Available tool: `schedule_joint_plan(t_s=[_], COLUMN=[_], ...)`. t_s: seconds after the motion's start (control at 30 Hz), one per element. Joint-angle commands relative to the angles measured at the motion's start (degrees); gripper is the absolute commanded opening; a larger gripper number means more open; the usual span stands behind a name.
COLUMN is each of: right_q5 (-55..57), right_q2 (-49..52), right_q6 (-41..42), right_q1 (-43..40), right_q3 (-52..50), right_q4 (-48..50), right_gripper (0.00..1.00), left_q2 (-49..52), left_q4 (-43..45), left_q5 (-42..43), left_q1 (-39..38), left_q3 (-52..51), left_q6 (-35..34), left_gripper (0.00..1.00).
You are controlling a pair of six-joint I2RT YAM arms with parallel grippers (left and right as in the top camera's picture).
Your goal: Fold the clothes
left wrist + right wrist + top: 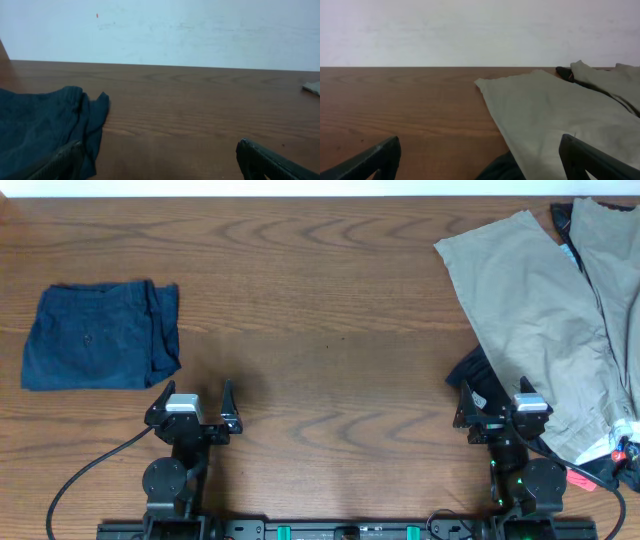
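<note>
Fingers [60,162] of the left gripper [193,393] stand wide apart w/ nothing clamped. The same holds for the right gripper [498,400], whose fingers [370,160] are also spread w/ no cloth between them.

1. Task item. We find the navy shorts [95,338] at the far-left of the table [330,300], lying flat as a compact, approx. rectangular packet. Colour is dark blue w/ a soft, denim-like surface. The left, near and far edges look fairly straight. The right edge is uneven: several layers show there, and one corner flap sticks out at the far-right end. In the left wrist view the shorts [40,125] fill the lower-left, w/ a rounded fold ridge and that corner flap pointing right.

2. Left arm. We see the left gripper near the shorts' near-right corner, apart from the cloth. In the left wrist view its left finger overlaps the shorts' edge; we cannot tell contact there.

3. Right side. We note the khaki garments [540,310] spread over the far-right of the table, well apart from the shorts. A dark cloth [480,375] shows under their near-left edge, just beside the right gripper. In the right wrist view the khaki garments [555,115] lie ahead and to the right.

4. Misc. A black cable [90,470] loops off the left gripper.
</note>
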Motion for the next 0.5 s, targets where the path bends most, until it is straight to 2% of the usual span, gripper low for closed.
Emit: schedule_joint_plan(t_s=[0.0,0.47], right_q5=[0.6,0.6], right_q2=[-0.4,-0.4], right_q6=[-0.6,-0.6], right_q1=[0.3,0.3], right_q3=[0.0,0.0], right_q4=[-0.3,-0.3], right_gripper=[0.99,0.99], left_q2=[-0.4,-0.4], left_q4=[-2.5,-2.6], left_q5=[1.7,1.7], left_q1=[0.2,0.2], left_q3=[-0.5,-0.5], left_q6=[-0.5,-0.5], left_gripper=[0.98,0.98])
